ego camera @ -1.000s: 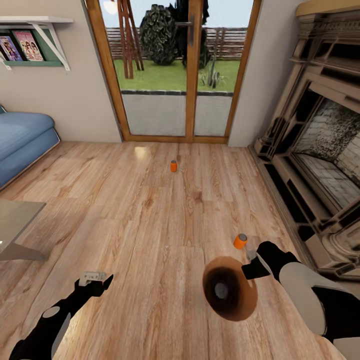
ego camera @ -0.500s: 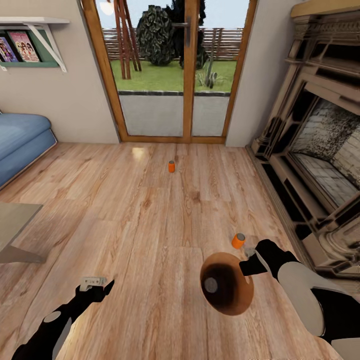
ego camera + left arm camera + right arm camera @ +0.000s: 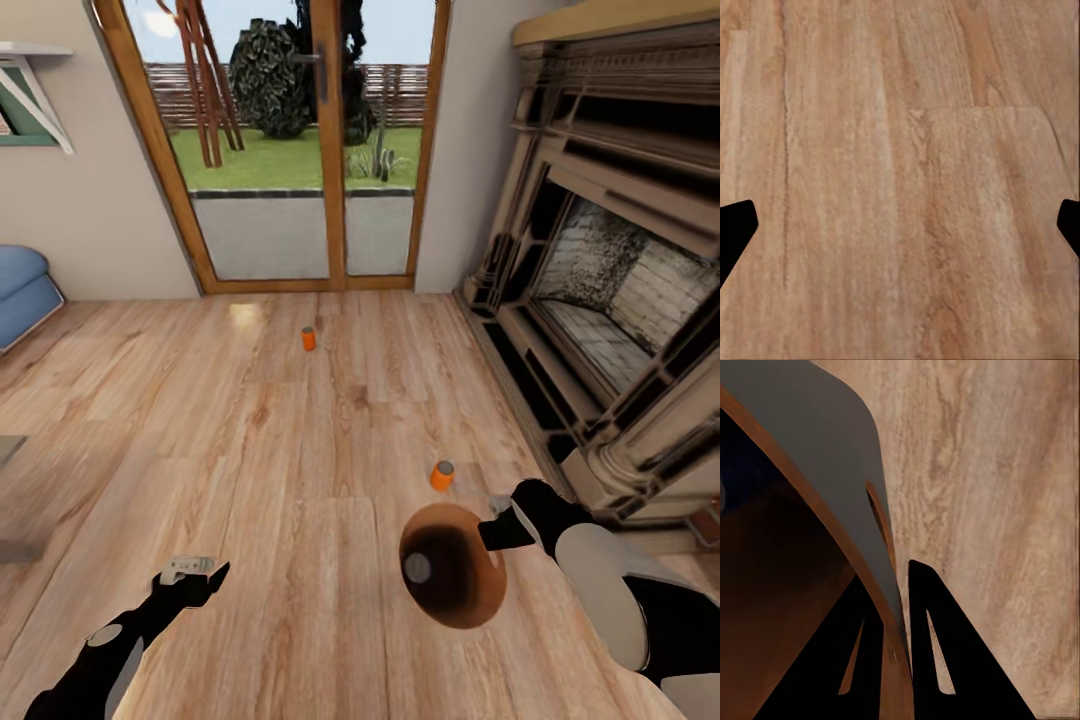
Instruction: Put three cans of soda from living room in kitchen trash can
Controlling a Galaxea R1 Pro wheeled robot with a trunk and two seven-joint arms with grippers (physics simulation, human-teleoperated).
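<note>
The right tool (image 3: 497, 520) is clenched on the rim of the tash can (image 3: 452, 565), one finger inside the wall and one outside, just beside the slot handle (image 3: 879, 521) cut near the rim. The bucket hangs above the wood floor (image 3: 300, 470), tipped so its tan-brown inside faces the head camera. A dark can with a silvery top (image 3: 417, 569) lies at the bottom of it; the shadow there is deep, so it is probably the blue one, though the colour is hard to make out.

An orange can (image 3: 441, 475) stands upright on the floor just beyond the bucket's rim, near the fireplace (image 3: 610, 290). A second orange can (image 3: 309, 339) stands well apart from it, nearer the glass doors (image 3: 300, 150).

The left tool (image 3: 190, 570) hangs released over bare floorboards, its finger tips (image 3: 735, 229) spread wide with nothing between them. A corner of the blue sofa (image 3: 25, 290) shows by the left wall.
</note>
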